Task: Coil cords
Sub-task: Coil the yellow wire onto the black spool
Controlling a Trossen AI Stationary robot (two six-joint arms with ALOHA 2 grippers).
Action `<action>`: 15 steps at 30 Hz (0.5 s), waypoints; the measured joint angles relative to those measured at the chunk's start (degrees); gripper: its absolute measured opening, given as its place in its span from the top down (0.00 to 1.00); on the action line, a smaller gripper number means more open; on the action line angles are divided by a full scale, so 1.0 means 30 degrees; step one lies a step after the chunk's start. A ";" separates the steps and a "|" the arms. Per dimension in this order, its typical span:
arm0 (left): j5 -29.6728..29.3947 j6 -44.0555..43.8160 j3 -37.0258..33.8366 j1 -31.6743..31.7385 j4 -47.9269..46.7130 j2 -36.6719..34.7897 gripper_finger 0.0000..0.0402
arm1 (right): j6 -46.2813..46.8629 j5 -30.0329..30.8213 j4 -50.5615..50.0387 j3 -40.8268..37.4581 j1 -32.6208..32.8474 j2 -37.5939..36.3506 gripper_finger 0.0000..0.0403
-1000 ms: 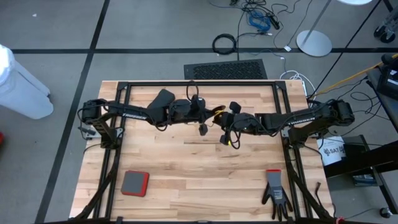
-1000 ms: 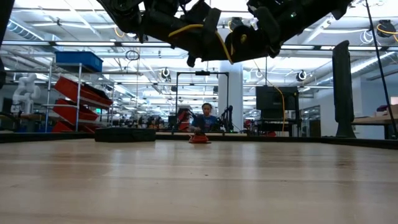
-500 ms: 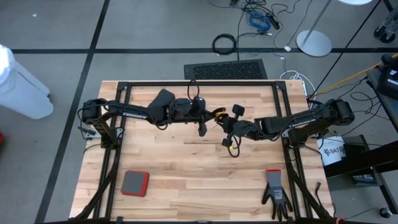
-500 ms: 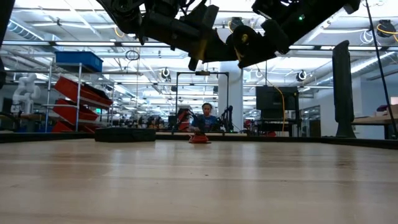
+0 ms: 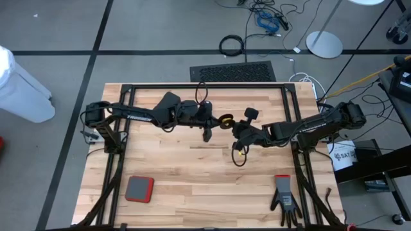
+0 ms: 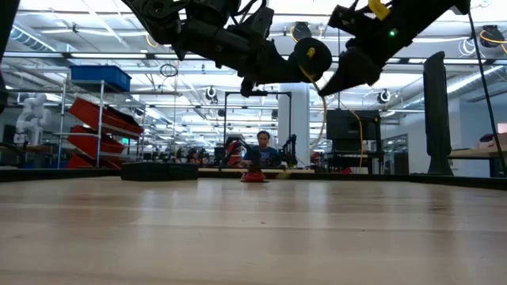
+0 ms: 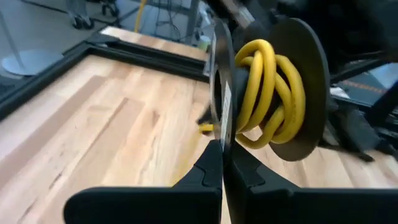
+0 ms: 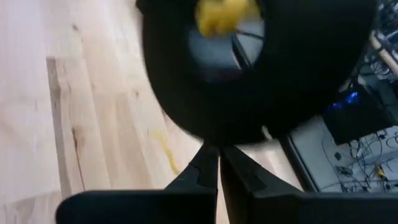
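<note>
Both grippers meet above the middle of the tabletop (image 5: 192, 173) over a reel of yellow cord.

Left gripper (image 7: 222, 163), fingers together, clamps one black flange of the reel (image 7: 267, 99), held in the air centre frame; yellow cord (image 7: 264, 93) is wound on it; right gripper (image 5: 239, 133) sits just right of it, fingers together, with a black cable loop hanging below; red pad at lower left, black glove at lower right.

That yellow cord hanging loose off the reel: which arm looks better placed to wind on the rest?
Probably the right gripper: the loose yellow cord hangs right by it. The left gripper is shut on the reel, so it looks busy holding it.
</note>
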 joint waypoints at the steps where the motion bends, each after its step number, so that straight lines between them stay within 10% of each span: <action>1: 0.0454 0.0000 0.0005 0.0016 0.0075 -0.0038 1.00 | 0.0153 0.0054 -0.0461 -0.0077 -0.0031 0.0005 1.00; 15: 0.1210 0.0018 0.0029 0.0001 -0.0071 -0.0255 1.00 | 0.2211 -0.0992 0.2469 -0.2428 0.0363 0.0033 0.87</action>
